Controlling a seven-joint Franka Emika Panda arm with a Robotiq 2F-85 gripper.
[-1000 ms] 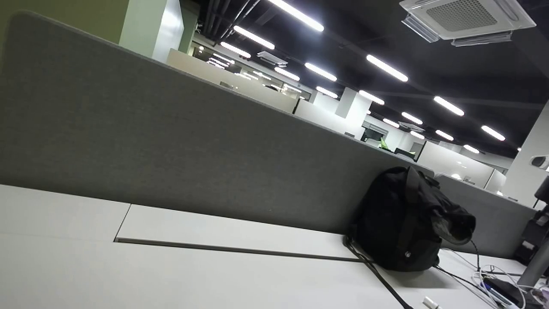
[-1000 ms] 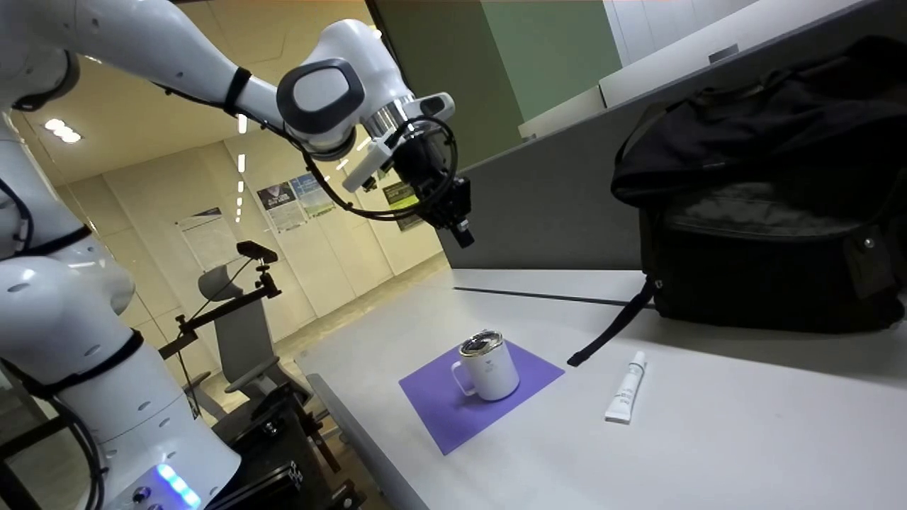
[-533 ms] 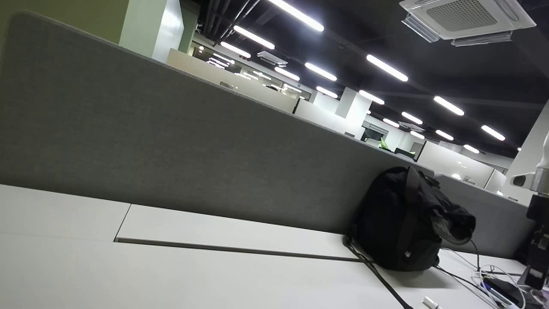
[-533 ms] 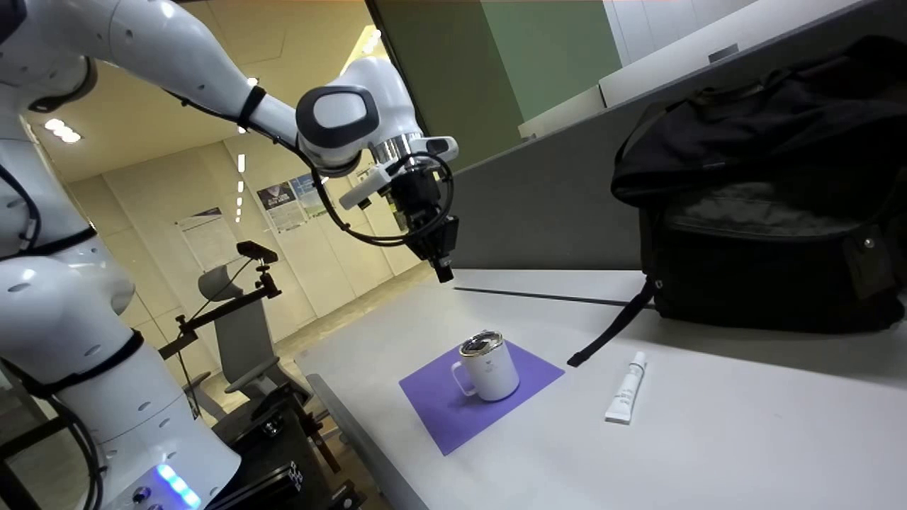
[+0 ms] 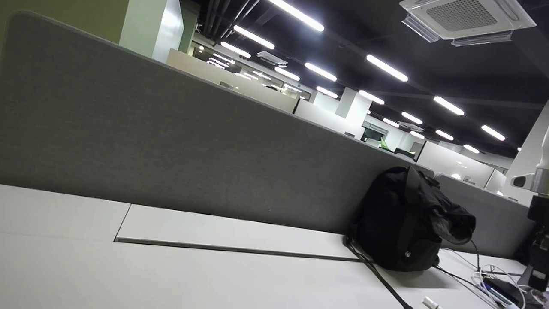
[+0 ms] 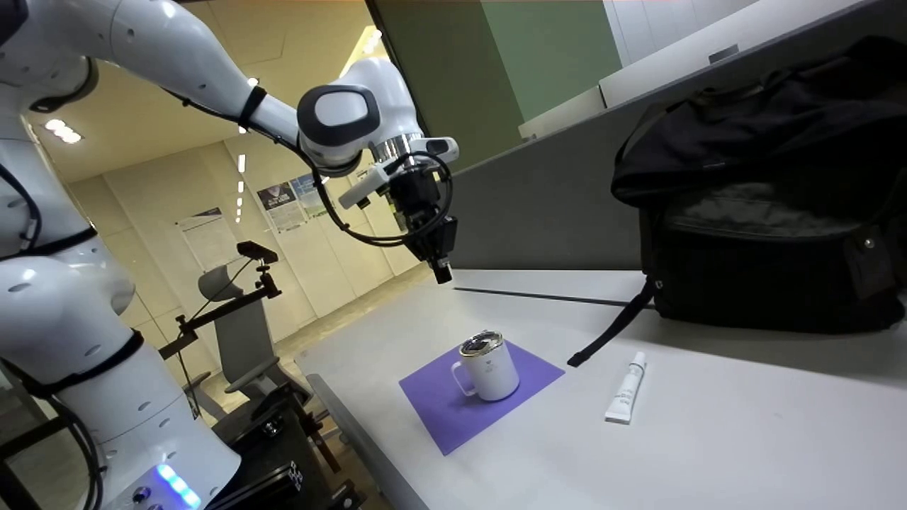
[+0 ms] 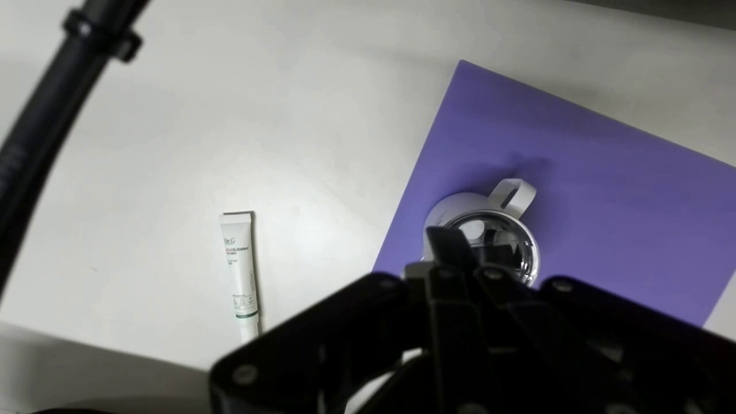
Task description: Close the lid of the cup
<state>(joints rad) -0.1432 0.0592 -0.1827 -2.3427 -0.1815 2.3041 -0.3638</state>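
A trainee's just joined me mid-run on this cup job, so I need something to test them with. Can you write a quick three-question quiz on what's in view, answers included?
1. True or false: the cup stands upright on the purple mat.
2. Where is the gripper?
a) clamped on the cup
b) in the air, apart from the cup
c) pressed against the purple mat
3. Fill in the blank: the wrist view shows a white ____ lying on the desk, beside the purple mat.

Key:
1. True
2. b
3. tube
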